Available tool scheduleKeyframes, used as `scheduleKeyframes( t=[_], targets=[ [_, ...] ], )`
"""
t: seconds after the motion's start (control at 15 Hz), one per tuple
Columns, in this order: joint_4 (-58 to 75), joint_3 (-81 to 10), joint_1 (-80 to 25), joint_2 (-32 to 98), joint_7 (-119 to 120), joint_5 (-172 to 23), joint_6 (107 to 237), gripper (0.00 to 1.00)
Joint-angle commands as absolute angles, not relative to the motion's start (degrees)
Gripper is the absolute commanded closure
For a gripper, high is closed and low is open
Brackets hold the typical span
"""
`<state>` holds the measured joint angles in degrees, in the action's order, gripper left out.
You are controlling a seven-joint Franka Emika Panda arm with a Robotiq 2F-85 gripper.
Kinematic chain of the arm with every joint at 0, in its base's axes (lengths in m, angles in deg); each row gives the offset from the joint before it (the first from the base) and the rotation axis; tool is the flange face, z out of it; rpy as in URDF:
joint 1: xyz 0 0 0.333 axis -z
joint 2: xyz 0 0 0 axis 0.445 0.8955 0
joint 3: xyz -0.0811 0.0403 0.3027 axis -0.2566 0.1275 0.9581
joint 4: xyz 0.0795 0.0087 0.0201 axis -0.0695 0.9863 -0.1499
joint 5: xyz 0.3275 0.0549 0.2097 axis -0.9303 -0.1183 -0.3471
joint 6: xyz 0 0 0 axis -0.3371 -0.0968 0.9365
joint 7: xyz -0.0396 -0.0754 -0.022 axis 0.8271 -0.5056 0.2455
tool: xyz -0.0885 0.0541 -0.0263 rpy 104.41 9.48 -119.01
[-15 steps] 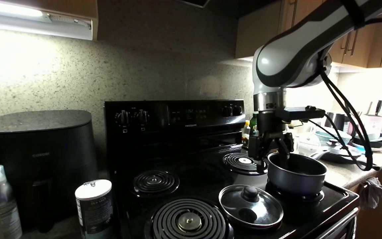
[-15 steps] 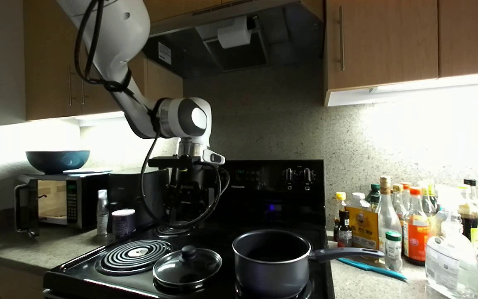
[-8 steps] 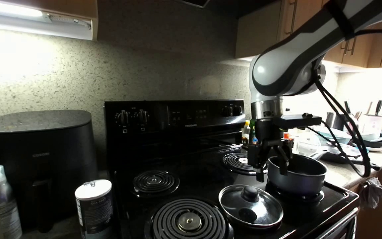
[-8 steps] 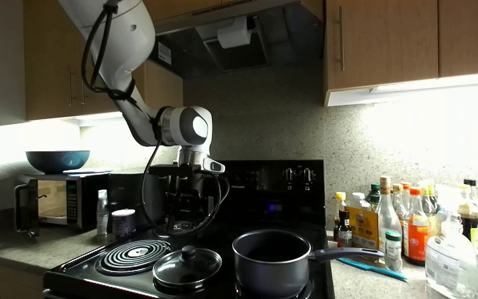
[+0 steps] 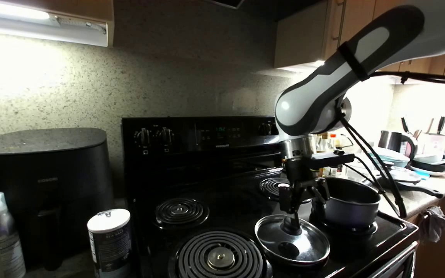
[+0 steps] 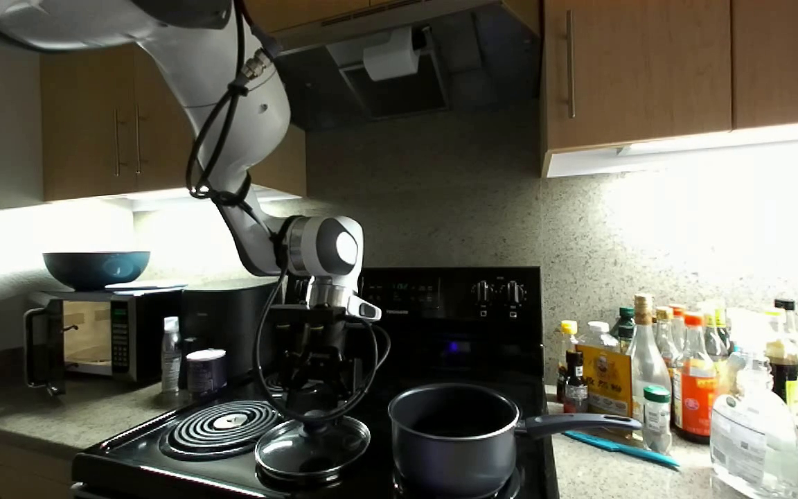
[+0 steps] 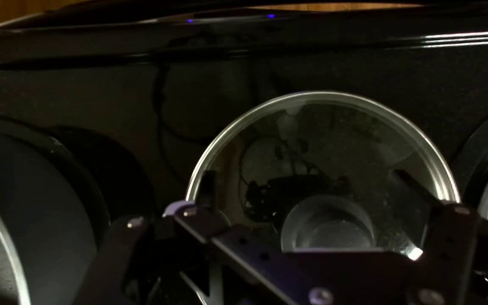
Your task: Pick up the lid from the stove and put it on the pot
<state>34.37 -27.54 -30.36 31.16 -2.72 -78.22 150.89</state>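
In an exterior view the grey-and-white arm [image 5: 323,88] is slanting down from the upper right and making a bend at a rounded joint [image 5: 295,110], below which the metal-banded wrist [image 5: 299,147] is pointing almost straight down. Beneath it the black pincer [image 7: 303,173] is hanging tips downward, and in the wrist view its two fingers [image 7: 410,206] are standing well apart, leaving a wide gap.

"Where's the light?"
"Lamps [image 5: 12,11] past both side edges of the stove [image 5: 226,210], bleaching the wall [image 5: 52,85]."
"And nearer?"
"Dim. Glare marks the lid [image 5: 301,244] by the front edge; the wrist view is murky."
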Motion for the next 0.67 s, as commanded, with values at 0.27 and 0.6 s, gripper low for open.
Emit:
scheduleKeyframes(
  t=[0.27,0.6],
  targets=[
    [34.91,-27.35,-31.63,31.09,-2.48,-77.75,154.23,0.0],
    [33.62,-27.31,-32.41,31.81,-2.69,-78.28,153.0,0.0]
  ],
)
